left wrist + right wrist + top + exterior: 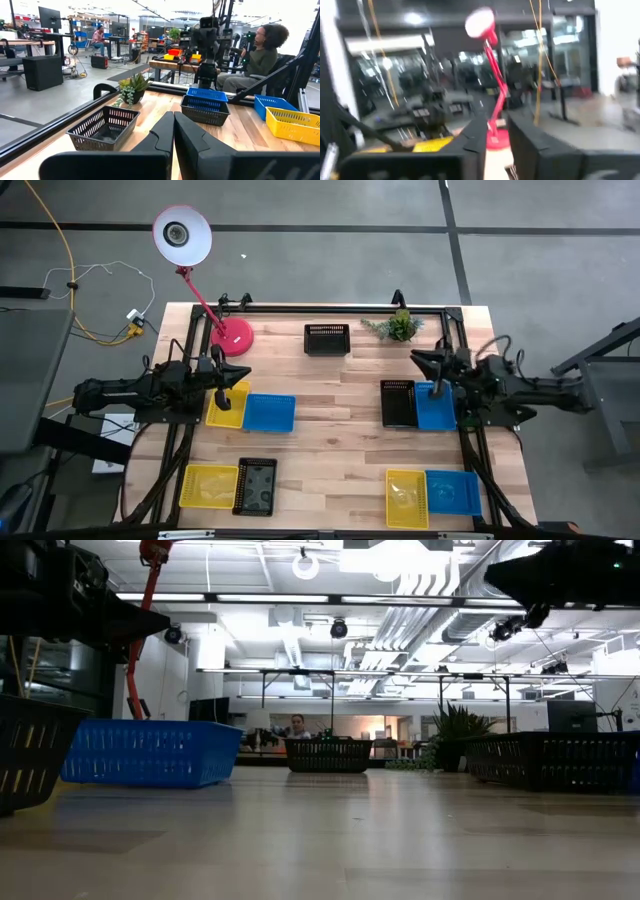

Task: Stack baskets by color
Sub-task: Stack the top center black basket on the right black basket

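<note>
Fingers (pixel 165 135) of the left gripper (pixel 173 131) meet flat in the left wrist view, holding nothing; beyond them sit a black basket (pixel 103 128) and a blue-over-black pair (pixel 205 103). Right wrist view: the right gripper (pixel 496 131) shows a narrow gap, a red lamp (pixel 492 90) ahead. From above, both grippers hover over basket pairs, yellow (pixel 226 407) beside blue (pixel 270 412) on the left, black (pixel 397 402) beside blue (pixel 434 406) on the right. Low view: a blue basket (pixel 150 752) at left.

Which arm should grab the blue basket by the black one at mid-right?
Right, probably. Its pincer hovers over that blue basket beside the black basket. The left pincer, shut, sits across the table above a yellow basket.
</note>
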Available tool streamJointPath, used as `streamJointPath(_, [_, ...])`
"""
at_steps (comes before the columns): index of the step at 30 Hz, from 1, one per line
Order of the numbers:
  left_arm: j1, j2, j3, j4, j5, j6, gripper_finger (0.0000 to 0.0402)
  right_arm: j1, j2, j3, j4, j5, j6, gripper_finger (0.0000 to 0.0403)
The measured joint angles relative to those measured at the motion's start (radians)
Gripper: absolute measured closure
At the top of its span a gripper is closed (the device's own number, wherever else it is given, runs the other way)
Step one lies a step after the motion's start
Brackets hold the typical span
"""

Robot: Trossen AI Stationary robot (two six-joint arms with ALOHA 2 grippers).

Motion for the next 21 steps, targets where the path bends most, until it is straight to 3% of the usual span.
streamJointPath(6, [0.0, 0.0, 0.0, 0.0, -0.001, 0.0, 0.0401, 0.0, 0.315, 0.177, -0.117, 0.052, 0.09, 0.024])
streamJointPath(10, [0.0, 0.0, 0.0, -0.001, -0.001, 0.0, 0.0401, -0.001, 0.538, 0.311, -0.218, 0.158, 0.223, 0.0199])
streamJointPath(17, [0.0, 0.0, 0.0, -0.002, -0.001, 0.0, 0.0401, -0.022, 0.876, 0.543, -0.36, 0.327, 0.335, 0.0174])
streamJointPath(21, [0.0, 0.0, 0.0, -0.002, -0.001, 0.0, 0.0401, -0.097, 1.032, 0.644, -0.41, 0.321, 0.441, 0.0175])
